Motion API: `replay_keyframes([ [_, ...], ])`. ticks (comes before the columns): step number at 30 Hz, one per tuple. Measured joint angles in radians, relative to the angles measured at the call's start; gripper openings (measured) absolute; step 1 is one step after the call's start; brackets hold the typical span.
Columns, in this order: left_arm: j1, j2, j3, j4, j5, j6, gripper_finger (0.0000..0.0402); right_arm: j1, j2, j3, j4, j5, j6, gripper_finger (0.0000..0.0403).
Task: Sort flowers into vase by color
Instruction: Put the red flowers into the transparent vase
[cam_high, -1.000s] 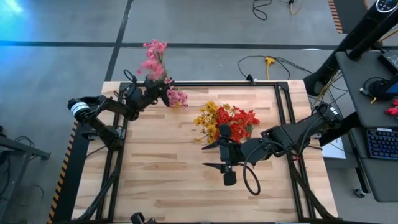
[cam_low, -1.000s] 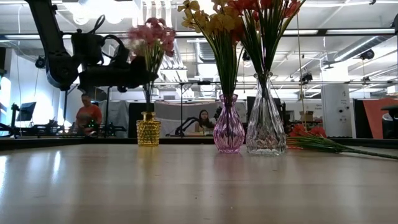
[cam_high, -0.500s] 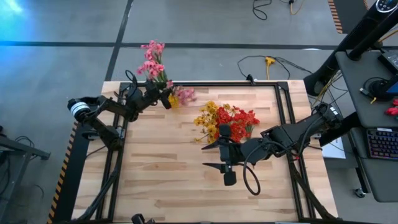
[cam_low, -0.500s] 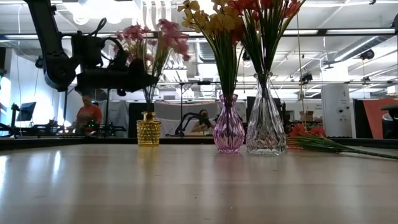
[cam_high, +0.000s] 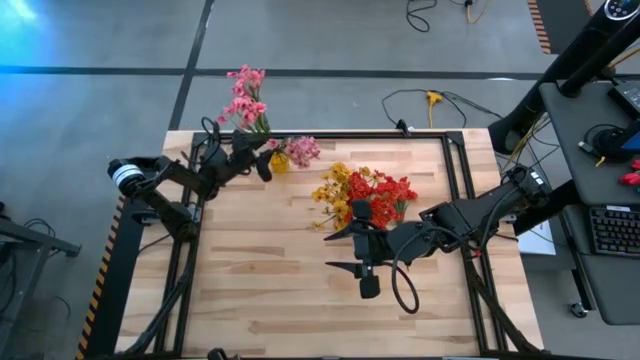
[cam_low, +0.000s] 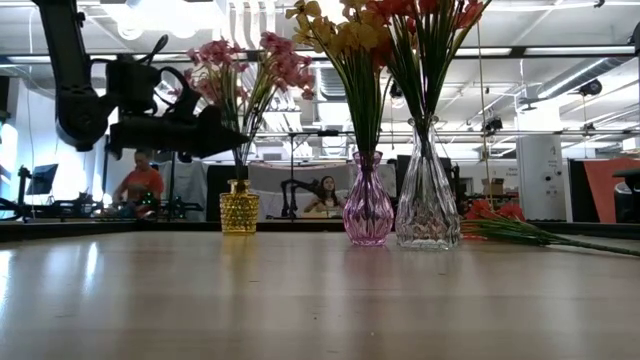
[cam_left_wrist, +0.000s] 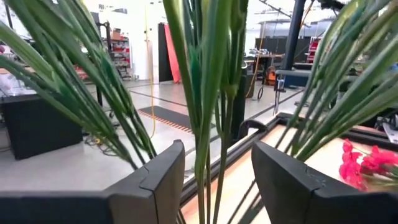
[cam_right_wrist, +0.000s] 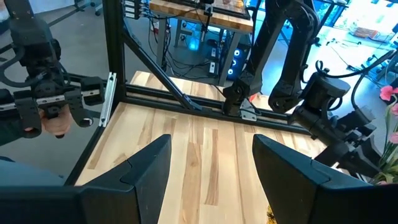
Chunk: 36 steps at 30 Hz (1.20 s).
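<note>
Pink flowers (cam_low: 245, 70) stand in a small yellow vase (cam_low: 239, 207) at the table's far left, their sprays fanned apart (cam_high: 300, 151). My left gripper (cam_left_wrist: 217, 168) is open and level, with the green stems (cam_left_wrist: 205, 118) passing between its fingers; a gap shows on both sides of them. Yellow flowers (cam_low: 345, 40) stand in a purple vase (cam_low: 368, 205), and red flowers (cam_low: 430, 25) in a clear vase (cam_low: 427, 195). My right gripper (cam_high: 337, 250) hangs open above the table's middle, holding nothing.
A few loose red flowers (cam_low: 505, 230) lie on the table to the right of the clear vase. A black frame (cam_high: 330, 137) runs around the tabletop. Bare wood (cam_high: 260, 270) spreads across the near half. People sit in the room beyond the table.
My left gripper has opened and let go of the pink stems, sinking slightly and drawing back a little toward the table's left edge. The pink flowers, bunched before, have fanned out in the yellow vase, one spray tipping toward the right.
</note>
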Motion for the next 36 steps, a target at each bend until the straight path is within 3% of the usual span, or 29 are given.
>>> replay_keyframes([
  [23, 0.001, -0.046, -0.113, 0.007, -0.072, 0.007, 0.0172, 0.000, 0.000, 0.000, 0.014, 0.000, 0.008, 0.0219],
  [29, 0.000, -0.058, -0.159, 0.019, -0.069, -0.049, 0.0172, 0.001, -0.004, 0.000, 0.005, 0.000, 0.099, 0.0219],
  [36, -0.014, -0.071, -0.195, 0.056, 0.127, -0.171, 0.0172, 0.024, -0.026, 0.068, -0.251, -0.006, 0.408, 0.0219],
])
